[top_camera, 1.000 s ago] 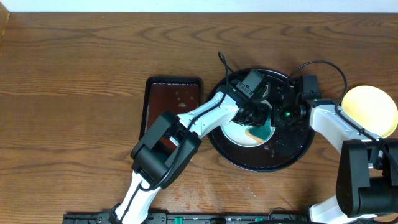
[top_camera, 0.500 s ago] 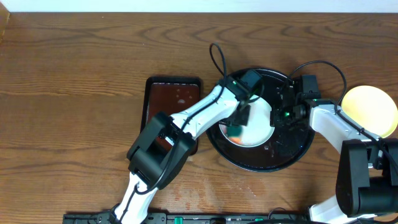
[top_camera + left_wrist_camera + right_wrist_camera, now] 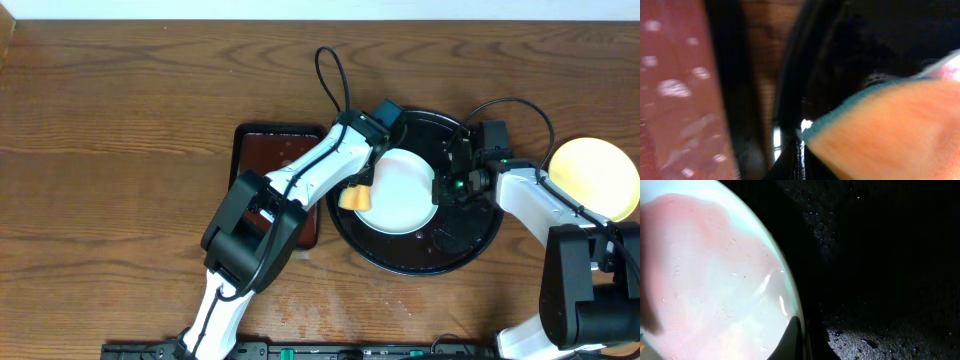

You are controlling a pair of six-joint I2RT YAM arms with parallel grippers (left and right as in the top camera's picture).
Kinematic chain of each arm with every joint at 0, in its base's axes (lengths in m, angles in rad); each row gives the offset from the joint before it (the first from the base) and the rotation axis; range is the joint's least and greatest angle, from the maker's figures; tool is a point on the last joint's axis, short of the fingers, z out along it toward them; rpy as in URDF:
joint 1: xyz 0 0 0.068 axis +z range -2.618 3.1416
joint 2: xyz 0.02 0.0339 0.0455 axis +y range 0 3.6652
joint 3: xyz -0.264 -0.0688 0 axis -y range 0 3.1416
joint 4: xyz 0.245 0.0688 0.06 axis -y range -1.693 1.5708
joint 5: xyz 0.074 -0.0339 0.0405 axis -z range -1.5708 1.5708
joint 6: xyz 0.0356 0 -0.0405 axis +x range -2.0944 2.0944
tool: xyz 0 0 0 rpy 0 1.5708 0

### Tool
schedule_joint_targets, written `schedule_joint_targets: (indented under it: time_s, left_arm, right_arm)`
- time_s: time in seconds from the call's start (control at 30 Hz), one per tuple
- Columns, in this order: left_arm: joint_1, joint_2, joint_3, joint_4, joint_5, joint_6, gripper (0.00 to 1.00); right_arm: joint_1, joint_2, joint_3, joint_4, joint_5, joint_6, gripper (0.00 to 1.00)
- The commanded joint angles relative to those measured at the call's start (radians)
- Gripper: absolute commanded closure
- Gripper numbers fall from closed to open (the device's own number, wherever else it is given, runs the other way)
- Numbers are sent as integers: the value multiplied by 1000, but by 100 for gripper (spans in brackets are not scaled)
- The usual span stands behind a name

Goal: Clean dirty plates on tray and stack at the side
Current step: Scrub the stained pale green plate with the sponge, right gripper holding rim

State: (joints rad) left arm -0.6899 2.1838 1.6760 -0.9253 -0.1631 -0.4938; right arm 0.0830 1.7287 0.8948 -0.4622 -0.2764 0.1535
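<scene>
A white plate (image 3: 400,192) lies on the round black tray (image 3: 462,245). My right gripper (image 3: 441,186) is shut on the plate's right rim; in the right wrist view its fingers (image 3: 801,336) pinch the rim of the wet, faintly pink plate (image 3: 710,275) over the tray (image 3: 880,255). My left gripper (image 3: 357,188) is shut on an orange sponge (image 3: 350,198) with a teal face, at the tray's left rim. The sponge (image 3: 885,132) fills the left wrist view beside the fingers (image 3: 797,162). A pale yellow plate (image 3: 595,178) lies on the table to the right. No second white plate shows.
A rectangular reddish-brown tray (image 3: 275,165), wet with droplets, lies just left of the black tray, and it also shows in the left wrist view (image 3: 675,90). Cables arc over the back of the black tray. Bare wooden table lies to the left and front.
My left gripper has swept the sponge leftward across the white plate to the tray's left rim. The plate's face now shows white. The right gripper has held still.
</scene>
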Motion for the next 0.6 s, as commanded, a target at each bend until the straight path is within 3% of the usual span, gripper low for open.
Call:
schedule_joint_targets:
  time_s: [0.0, 0.17, 0.4, 0.57]
  left_arm:
    - [-22, 19, -8, 20, 119, 4, 93]
    - [-63, 11, 2, 17, 118, 68, 93]
    - [-93, -65, 28, 0, 119, 66, 92]
    - [-92, -93, 28, 2, 184, 58, 67]
  right_arm:
    - [4, 13, -7, -5, 59, 6, 99]
    - [4, 13, -7, -6, 59, 6, 99]
    - [4, 13, -7, -6, 59, 6, 99]
    - [4, 13, -7, -5, 59, 6, 99]
